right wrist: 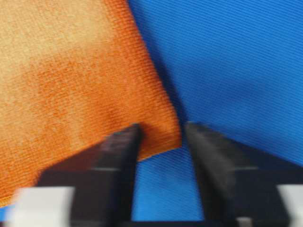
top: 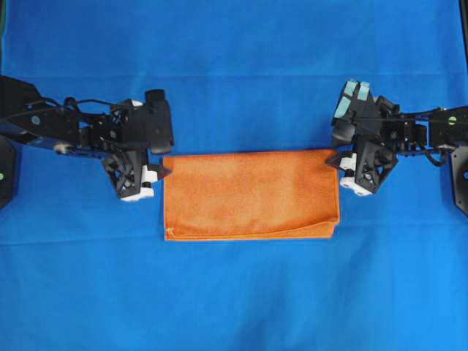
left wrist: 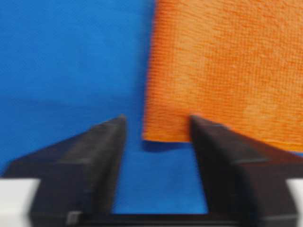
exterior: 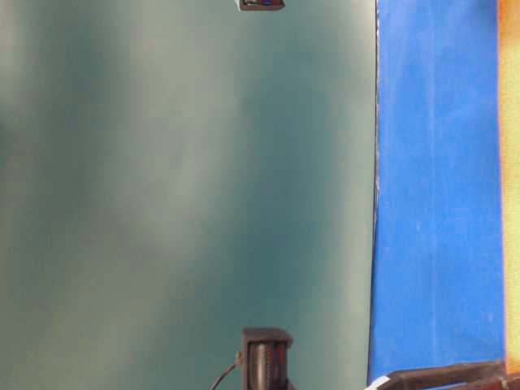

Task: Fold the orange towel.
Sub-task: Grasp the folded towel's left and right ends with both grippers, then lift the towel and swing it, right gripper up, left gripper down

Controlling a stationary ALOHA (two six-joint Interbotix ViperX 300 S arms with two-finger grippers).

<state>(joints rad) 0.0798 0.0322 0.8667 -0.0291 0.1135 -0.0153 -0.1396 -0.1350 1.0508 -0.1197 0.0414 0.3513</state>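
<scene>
At the middle of the blue cloth backdrop [top: 234, 66], as seen from overhead: the orange towel [top: 251, 194], lying flat as a rectangle, long axis running left to right, already doubled once judging by the two layers showing along its near edge. Far left corner just beside the left gripper [top: 162, 171]; far right corner just beside the right gripper [top: 335, 160]. One arm per corner, each about equally close to its own end, neither reaching across the middle.

From the left wrist view: left gripper [left wrist: 158, 125] with jaws part spread, the towel [left wrist: 227, 66] corner sitting between the two fingertips [left wrist: 116, 130], a gap of blue visible only on the left side of the cloth, so no pinch made yet. From the right wrist view: right gripper [right wrist: 161, 130] likewise part spread, the towel [right wrist: 71, 85] corner lying against the left-hand finger and poking into the gap, the other finger apart from it. No clamp visible there either; whether the lower layer is also inside the jaws cannot be told.

Relation that matters for the next move: both far corners lie straight ahead of the fingertips, inside the openings, with the rest of the towel stretching away toward the near side. Probably a matter of closing on both corners together, then carrying the far edge over. Risk: catching only the top layer.

Table-level view: mostly blank wall, only a sliver of towel at the right margin.
</scene>
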